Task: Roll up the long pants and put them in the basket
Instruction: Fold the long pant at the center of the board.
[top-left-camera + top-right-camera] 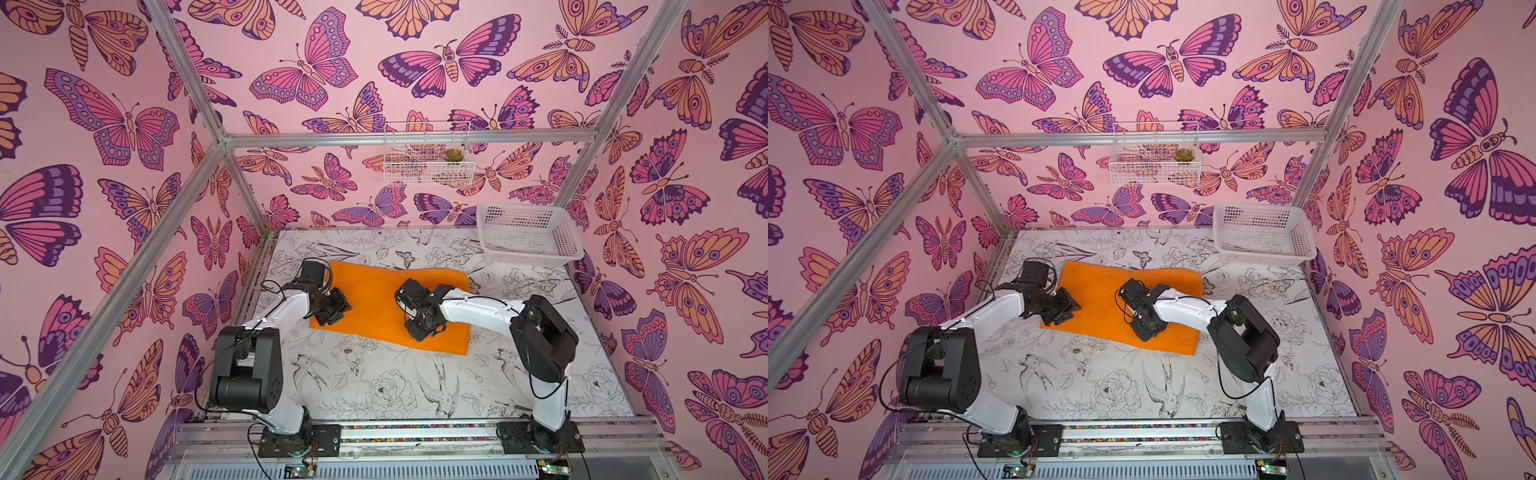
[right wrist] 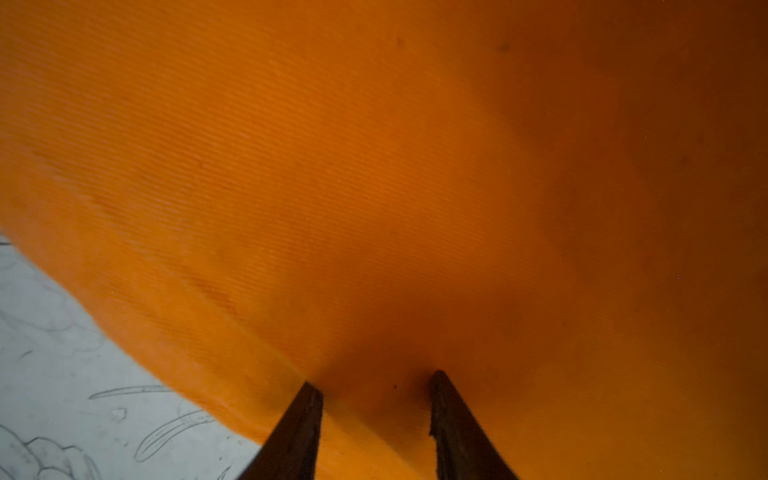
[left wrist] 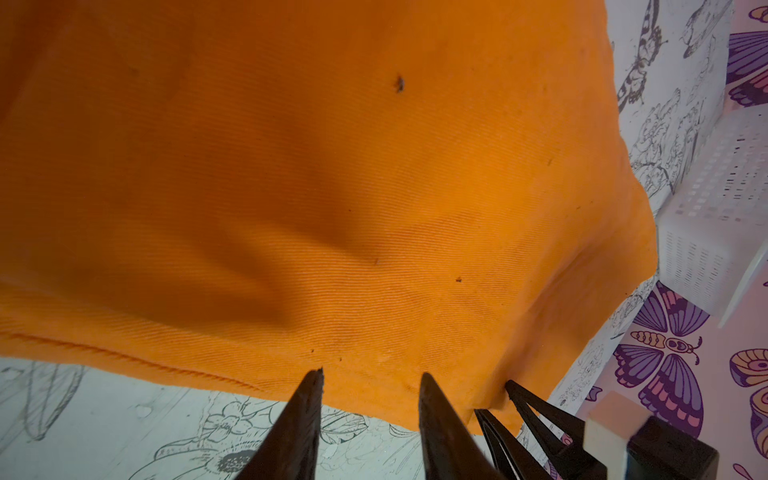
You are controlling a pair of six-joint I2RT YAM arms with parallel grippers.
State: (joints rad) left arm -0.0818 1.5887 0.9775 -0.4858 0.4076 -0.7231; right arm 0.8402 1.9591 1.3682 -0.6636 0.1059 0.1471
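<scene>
I see a table [image 1: 374,386] printed with inked flowers and birds inside pink butterfly walls [image 1: 124,124], and below the white basket [image 1: 528,232] the long pants [image 1: 374,299] lie flat, the left gripper [image 3: 372,376] parted at their edge and the right gripper [image 2: 376,380] parted with its tips on the cloth.

The white-and-black left arm [image 1: 270,311] bends inward. Its black two-fingered left gripper [image 3: 372,376] tilts down at the near left corner of the flat bright orange cloth trousers [image 1: 374,299], fingers parted, tips just above the cloth. The matching right arm [image 1: 478,309] reaches across the trousers, and its right gripper [image 2: 376,386] presses near their front edge, fingers parted.
</scene>
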